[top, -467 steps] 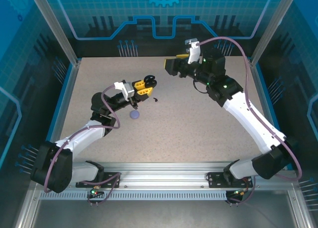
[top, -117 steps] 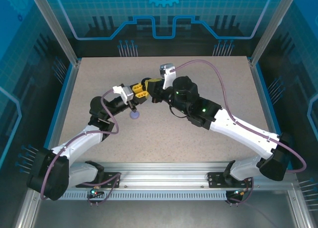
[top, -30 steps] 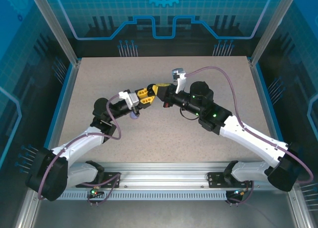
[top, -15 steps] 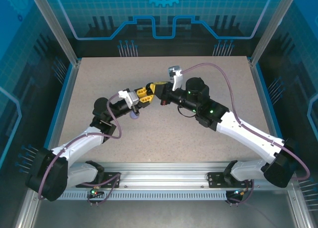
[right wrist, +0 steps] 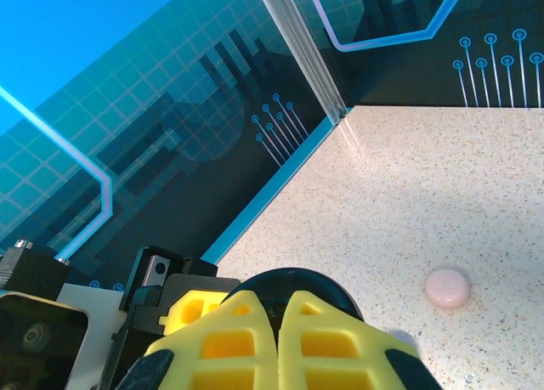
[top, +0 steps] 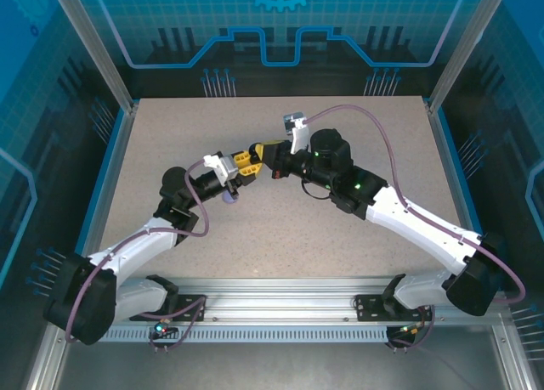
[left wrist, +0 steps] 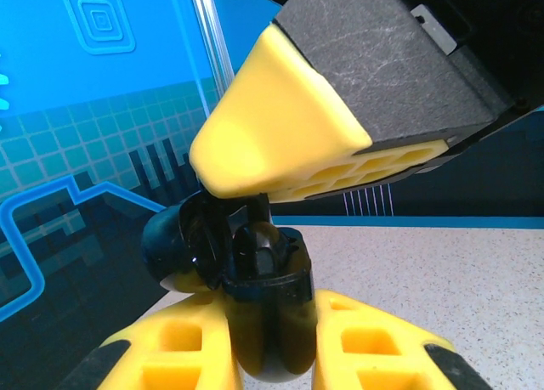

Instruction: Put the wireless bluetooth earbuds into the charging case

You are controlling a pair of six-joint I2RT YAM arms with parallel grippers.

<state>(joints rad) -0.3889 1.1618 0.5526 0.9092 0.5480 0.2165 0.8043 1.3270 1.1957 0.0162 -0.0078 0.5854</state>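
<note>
Your left gripper (left wrist: 272,315) is clamped on a small round black case (left wrist: 265,322). The two yellow fingers squeeze it from both sides and hold it up off the table (top: 340,237). The case looks open, with its lid (left wrist: 166,247) tipped out to one side.

Your right gripper (right wrist: 279,313) comes in from the other side. Its two yellow fingers are pressed together, side by side. Their tip sits right on top of the black case, touching it or just about.

In the left wrist view, a small dark shiny bit (left wrist: 265,235) sits in the case, right under that tip. It may be a black earbud, but it is too dark and too small to tell for sure.

A purple case (top: 228,197) lies on the table, partly under your left arm. A pink case (right wrist: 448,288) lies on the table too, well apart from both grippers.
</note>
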